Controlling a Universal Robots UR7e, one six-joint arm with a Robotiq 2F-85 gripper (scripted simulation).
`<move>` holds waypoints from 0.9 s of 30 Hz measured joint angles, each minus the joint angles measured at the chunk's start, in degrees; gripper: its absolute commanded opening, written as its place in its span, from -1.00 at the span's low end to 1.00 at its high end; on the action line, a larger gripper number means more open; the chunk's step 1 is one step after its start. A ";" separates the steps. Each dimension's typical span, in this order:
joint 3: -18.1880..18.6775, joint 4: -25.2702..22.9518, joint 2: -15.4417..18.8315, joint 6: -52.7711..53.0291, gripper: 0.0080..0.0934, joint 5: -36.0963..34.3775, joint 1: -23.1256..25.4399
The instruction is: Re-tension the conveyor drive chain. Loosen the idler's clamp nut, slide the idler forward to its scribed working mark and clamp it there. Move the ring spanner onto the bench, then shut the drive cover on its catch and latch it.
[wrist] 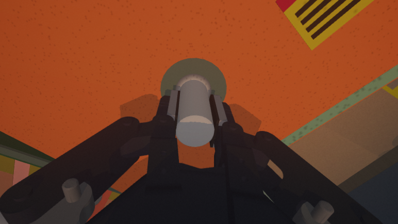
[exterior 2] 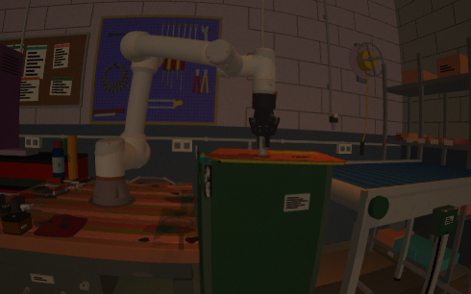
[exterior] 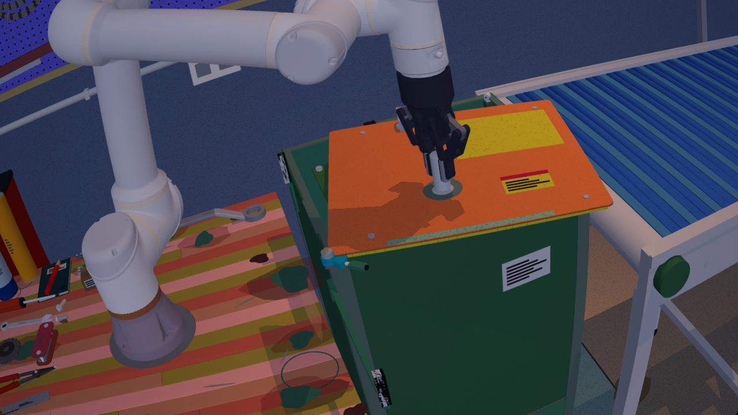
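Observation:
The idler and chain are hidden under the orange drive cover (exterior: 454,175), which lies flat across the top of the green drive housing (exterior: 444,309). A grey cylindrical handle (exterior: 440,178) stands upright near the cover's middle on a round base, and my gripper (exterior: 439,166) is closed around it from above. In the wrist camera the handle (wrist: 194,111) sits between the fingers of the gripper (wrist: 194,101). The ring spanner (exterior: 227,215) lies on the striped bench left of the housing. A teal latch with a dark lever (exterior: 340,262) sticks out at the housing's front left corner, just below the cover's edge.
The blue roller conveyor (exterior: 655,129) runs right of the housing on white legs. The striped bench (exterior: 217,309) carries my arm's base (exterior: 149,330), small hand tools (exterior: 36,330) at its left end and a wire ring (exterior: 309,369). A pegboard (exterior 2: 154,69) hangs behind.

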 measured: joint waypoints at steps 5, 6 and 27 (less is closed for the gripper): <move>0.48 -0.05 -0.43 -1.15 -1.00 0.00 0.41; 0.57 -0.06 -0.51 -1.37 -1.00 0.00 0.49; 2.30 -0.21 -2.07 -5.35 -1.00 0.00 1.83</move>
